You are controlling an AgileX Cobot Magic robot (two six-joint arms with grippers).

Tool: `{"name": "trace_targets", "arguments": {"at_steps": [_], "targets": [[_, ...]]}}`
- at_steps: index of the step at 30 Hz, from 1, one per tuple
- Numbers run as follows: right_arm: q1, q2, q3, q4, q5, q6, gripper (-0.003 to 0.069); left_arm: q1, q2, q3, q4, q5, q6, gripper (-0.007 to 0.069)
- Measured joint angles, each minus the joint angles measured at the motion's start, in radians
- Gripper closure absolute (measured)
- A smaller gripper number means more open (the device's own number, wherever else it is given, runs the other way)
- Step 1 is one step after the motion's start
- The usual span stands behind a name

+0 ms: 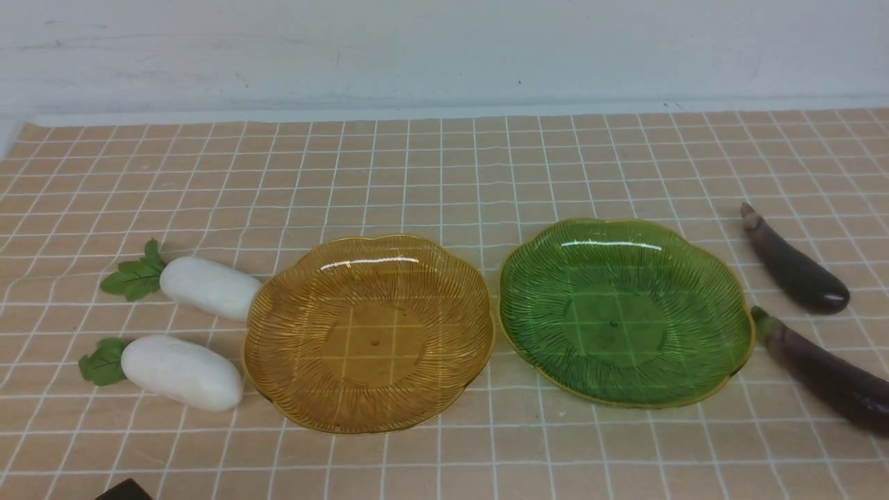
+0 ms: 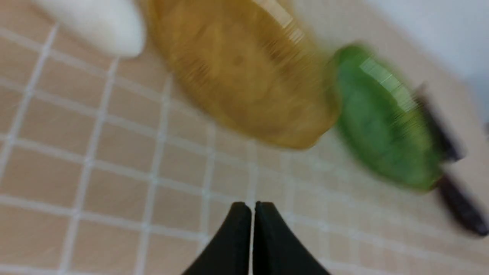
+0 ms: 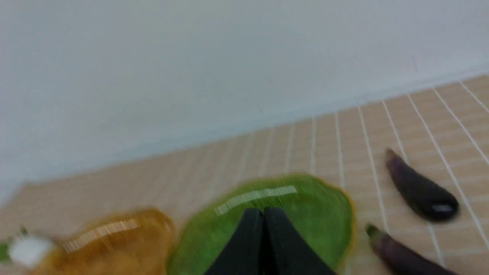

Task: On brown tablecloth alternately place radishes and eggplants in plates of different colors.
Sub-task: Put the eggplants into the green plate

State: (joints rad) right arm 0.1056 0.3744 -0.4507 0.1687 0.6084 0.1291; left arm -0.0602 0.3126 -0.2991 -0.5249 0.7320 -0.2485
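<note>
Both pinched together — left tool [image 2: 252, 209], right tool [image 3: 263, 214] — over the brown tablecloth [image 1: 444, 173].

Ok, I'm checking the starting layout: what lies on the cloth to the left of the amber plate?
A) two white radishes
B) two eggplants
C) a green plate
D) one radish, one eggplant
A: the far radish and the near radish lie left of the amber plate; the far eggplant and the near eggplant lie right of the green plate.

No legible text or labels anywhere.
</note>
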Motion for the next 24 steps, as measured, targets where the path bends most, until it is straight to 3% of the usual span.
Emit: {"name": "trace_targets", "arguments": {"at_steps": [3,8,11,16,19,21,24], "targets": [[0.000,0.263,-0.094,-0.136,0.171,0.018,0.0669,0.000,0.131,-0.057,0.080,0.067,0.022,0.0626],[0.000,0.550,-0.210,-0.254,0.205,0.043,0.0626,0.000,0.286,-0.096,0.192,0.077,0.056,0.0575],[0.000,0.709,-0.301,-0.314,0.235,0.048,0.0537,0.000,0.323,-0.099,0.211,0.079,0.062,0.0512],[0.000,0.931,-0.382,-0.408,0.249,0.048,0.0251,0.000,0.329,-0.099,0.214,0.090,0.085,0.0416],[0.000,1.052,-0.403,-0.479,0.242,0.051,0.0126,0.000,0.329,-0.099,0.216,0.093,0.091,0.0376],[0.000,1.122,-0.413,-0.537,0.222,0.052,0.0076,0.000,0.329,-0.099,0.216,0.094,0.101,0.0372],[0.000,1.223,-0.422,-0.611,0.193,0.052,0.0058,0.000,0.329,-0.099,0.216,0.094,0.105,0.0372]]}}
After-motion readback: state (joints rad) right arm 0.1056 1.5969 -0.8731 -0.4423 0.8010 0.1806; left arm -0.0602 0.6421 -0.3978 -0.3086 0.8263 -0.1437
